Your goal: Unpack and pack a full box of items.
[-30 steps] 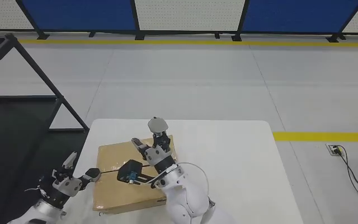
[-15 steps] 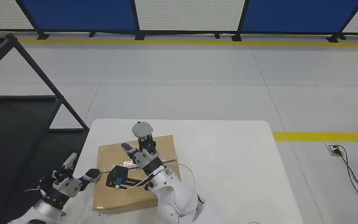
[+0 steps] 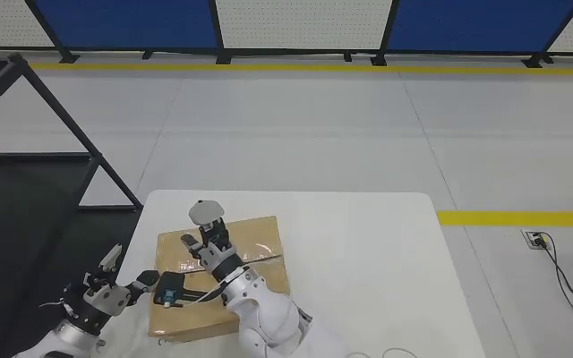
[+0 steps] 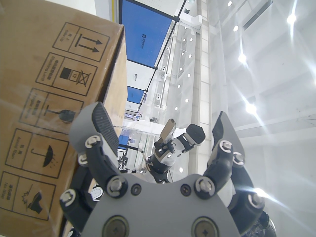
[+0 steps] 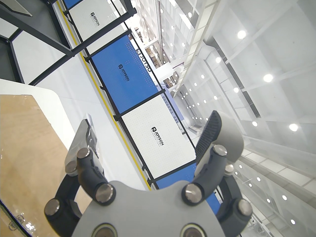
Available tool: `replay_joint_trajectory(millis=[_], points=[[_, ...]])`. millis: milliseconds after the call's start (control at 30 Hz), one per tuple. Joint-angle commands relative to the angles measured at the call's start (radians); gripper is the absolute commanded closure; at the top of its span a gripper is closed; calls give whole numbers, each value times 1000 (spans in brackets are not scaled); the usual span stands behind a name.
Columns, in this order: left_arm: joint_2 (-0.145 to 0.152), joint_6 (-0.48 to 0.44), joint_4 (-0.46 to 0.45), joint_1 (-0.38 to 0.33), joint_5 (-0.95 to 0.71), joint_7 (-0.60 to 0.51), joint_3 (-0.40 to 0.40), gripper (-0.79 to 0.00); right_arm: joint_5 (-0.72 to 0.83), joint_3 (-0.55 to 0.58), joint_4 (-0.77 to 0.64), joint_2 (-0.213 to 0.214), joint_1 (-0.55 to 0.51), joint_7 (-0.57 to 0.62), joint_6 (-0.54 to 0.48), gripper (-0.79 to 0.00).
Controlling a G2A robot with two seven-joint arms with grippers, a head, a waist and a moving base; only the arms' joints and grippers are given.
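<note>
A closed brown cardboard box point(image 3: 257, 240), taped along its top seam, lies on the left part of the white table point(image 3: 376, 259). My right gripper point(image 3: 199, 227) hovers open over the box's far left corner, with nothing between its fingers. The right wrist view has this gripper point(image 5: 148, 131) open above the box top point(image 5: 24, 136). My left gripper point(image 3: 130, 268) stands open at the table's left edge, beside the box's left side. Its wrist view shows the open gripper point(image 4: 163, 124) close to the box wall point(image 4: 61, 80) with printed handling symbols. Nothing is held.
The right half of the table is bare. A black metal frame point(image 3: 89, 170) stands off the table's left side. Blue and white partition panels point(image 3: 304, 22) line the far floor.
My right arm has swung leftward across the box top, from near its far right corner to its far left corner. The left gripper has kept still.
</note>
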Motion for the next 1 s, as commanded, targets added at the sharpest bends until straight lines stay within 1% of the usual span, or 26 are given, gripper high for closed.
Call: replay_joint_trajectory(millis=[0,567,800,967], points=[[0,1,1,0,-1,-2,-1,-785,-8,-4,9,-5,2,3,-2,-785],[-4,-11,4,21,-21,-14,-17,-785,-116,-56,112,-64,53,64,-49,-785],[-7,-18,-5,32,-25,-14,-17,-785,-167,-77,134,-85,66,51,-57,-785],[-9,-23,-7,39,-30,-14,-19,-785,-204,-89,154,-101,85,50,-89,-785]])
